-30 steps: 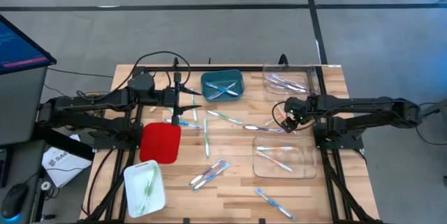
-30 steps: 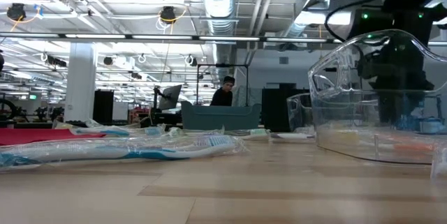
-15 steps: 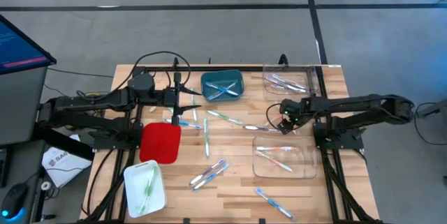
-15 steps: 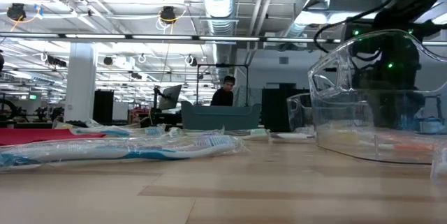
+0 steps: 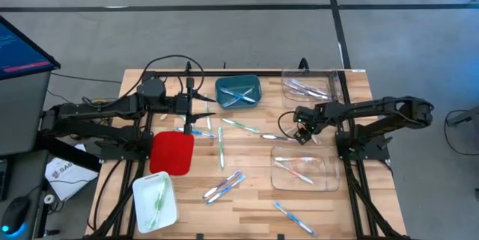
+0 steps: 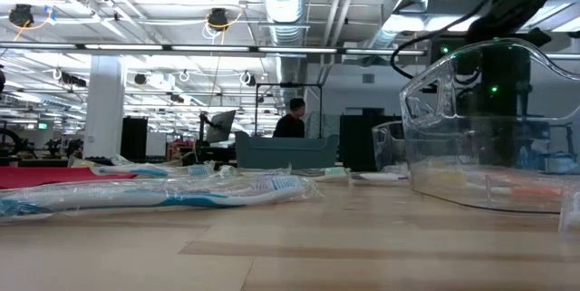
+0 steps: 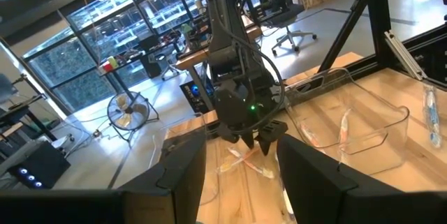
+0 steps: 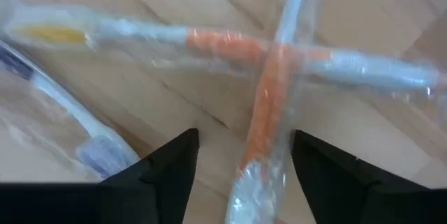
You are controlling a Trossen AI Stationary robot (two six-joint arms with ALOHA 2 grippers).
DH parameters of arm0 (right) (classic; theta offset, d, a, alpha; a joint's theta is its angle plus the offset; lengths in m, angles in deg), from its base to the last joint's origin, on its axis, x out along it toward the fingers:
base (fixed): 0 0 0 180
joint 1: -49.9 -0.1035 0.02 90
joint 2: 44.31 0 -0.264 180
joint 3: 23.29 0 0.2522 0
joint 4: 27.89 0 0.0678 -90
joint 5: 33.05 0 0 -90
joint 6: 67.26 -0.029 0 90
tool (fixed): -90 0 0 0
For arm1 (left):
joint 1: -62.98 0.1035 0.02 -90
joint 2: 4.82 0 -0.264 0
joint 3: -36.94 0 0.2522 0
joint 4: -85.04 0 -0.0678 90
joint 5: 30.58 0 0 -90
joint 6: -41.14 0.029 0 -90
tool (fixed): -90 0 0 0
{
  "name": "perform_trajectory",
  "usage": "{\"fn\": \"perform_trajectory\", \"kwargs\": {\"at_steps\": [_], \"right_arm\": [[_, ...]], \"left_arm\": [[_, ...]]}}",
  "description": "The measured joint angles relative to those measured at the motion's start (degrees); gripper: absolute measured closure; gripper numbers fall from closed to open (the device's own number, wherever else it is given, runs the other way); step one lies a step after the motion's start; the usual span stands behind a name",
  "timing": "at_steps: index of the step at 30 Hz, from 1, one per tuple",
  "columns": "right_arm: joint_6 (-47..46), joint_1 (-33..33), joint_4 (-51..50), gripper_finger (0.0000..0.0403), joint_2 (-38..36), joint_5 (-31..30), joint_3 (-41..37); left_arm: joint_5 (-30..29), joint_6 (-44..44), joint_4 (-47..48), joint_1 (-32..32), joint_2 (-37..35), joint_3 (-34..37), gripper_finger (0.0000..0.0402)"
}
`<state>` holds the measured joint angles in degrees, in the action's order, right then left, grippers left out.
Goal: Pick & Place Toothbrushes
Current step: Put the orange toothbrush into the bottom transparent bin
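Orange toothbrushes [image 8: 269, 91] crossed between open right gripper [image 8: 241, 158] fingers.

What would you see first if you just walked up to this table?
Probably the bright red mat on the left half of the wooden table, with wrapped toothbrushes scattered all around. Next, the right hand hanging open, low over two crossed orange toothbrushes near the clear bin.

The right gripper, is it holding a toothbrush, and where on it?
Nothing is held yet. The right gripper is open just above two crossed orange toothbrushes on the table. The left gripper is open and empty.
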<state>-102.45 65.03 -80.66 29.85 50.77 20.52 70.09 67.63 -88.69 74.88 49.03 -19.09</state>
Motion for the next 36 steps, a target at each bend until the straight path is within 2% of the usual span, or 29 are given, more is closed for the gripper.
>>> {"fn": "perform_trajectory", "kwargs": {"at_steps": [4,13,18,22,31,36], "right_arm": [[0.07,0.04,0.7,0.0227,-0.29,-0.47,0.15],[0.25,-0.02,-0.01,0.0372,0.1,-0.34,0.22],[0.73,-0.1,-1.57,0.0372,-0.27,-0.46,1.15],[2.59,-1.03,-6.87,0.0354,-0.27,-1.17,4.71],[3.88,-5.31,-22.9,0.039,-0.29,-8.42,18.61],[3.88,-8.41,-30.0,0.0383,-0.34,-12.22,26.99]], "left_arm": [[0.0,-0.03,0.01,0.01,0.0,0.0,0.0229],[-0.02,-0.45,0.05,0.0,0.0,0.0,0.0229],[-0.02,-0.45,0.06,0.0,0.0,0.0,0.0229],[-0.02,-0.45,0.08,0.02,0.0,0.0,0.0229],[-0.04,-0.67,0.32,0.0,0.0,0.0,0.0229],[-0.04,-1.34,0.45,0.0,0.0,0.02,0.0229]]}}
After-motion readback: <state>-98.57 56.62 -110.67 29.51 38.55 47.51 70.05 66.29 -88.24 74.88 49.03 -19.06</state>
